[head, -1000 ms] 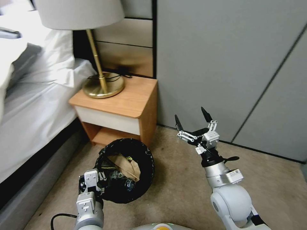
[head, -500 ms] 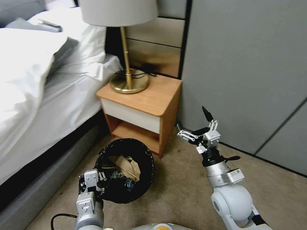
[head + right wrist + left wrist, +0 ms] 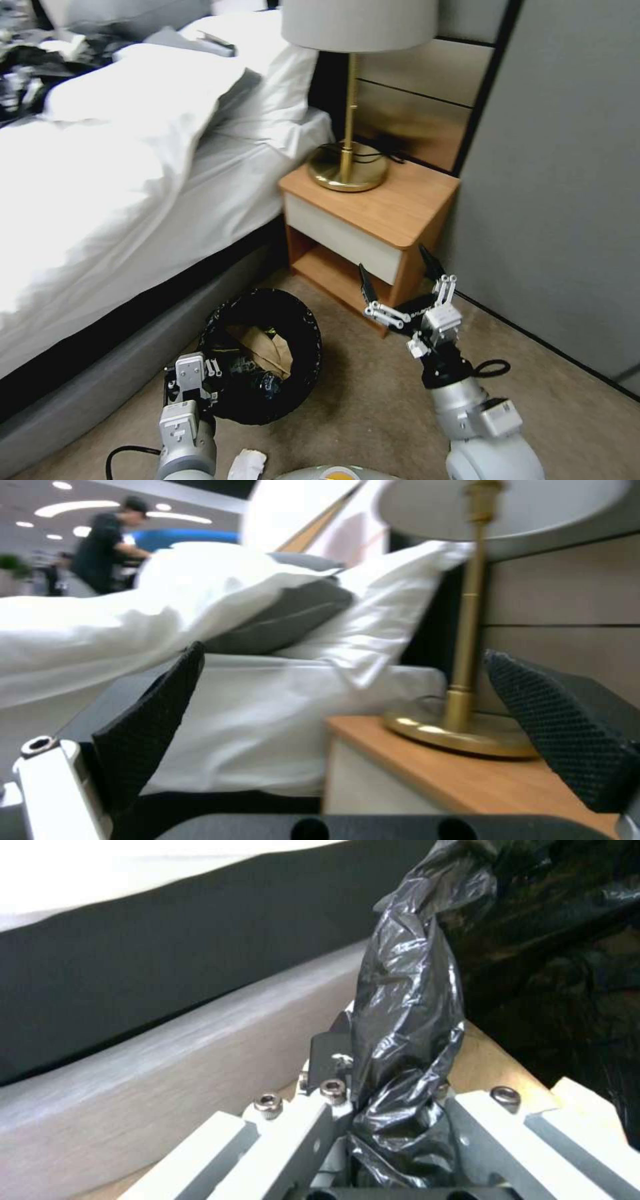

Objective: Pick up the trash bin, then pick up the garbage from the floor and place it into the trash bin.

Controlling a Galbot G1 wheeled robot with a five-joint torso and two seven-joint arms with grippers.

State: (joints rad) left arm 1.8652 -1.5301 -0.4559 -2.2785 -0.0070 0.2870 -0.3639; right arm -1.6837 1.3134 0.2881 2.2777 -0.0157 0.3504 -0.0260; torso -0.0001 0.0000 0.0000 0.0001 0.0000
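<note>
Bin (image 3: 263, 357) hangs low by the bed, left gripper (image 3: 191, 385) pinching its bagged rim so litter can drop in; right gripper (image 3: 400, 283) spread, empty, ready for tissue (image 3: 247, 463) on the floor.

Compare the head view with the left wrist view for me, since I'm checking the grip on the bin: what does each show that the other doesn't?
Head view alone: the trash bin's open mouth with a brown paper bag inside, a crumpled white tissue on the carpet, and the open right gripper raised near the nightstand.

Left wrist view alone: the left gripper pinching the black bag at the rim.

Both: the bin's black liner and the bed frame.
</note>
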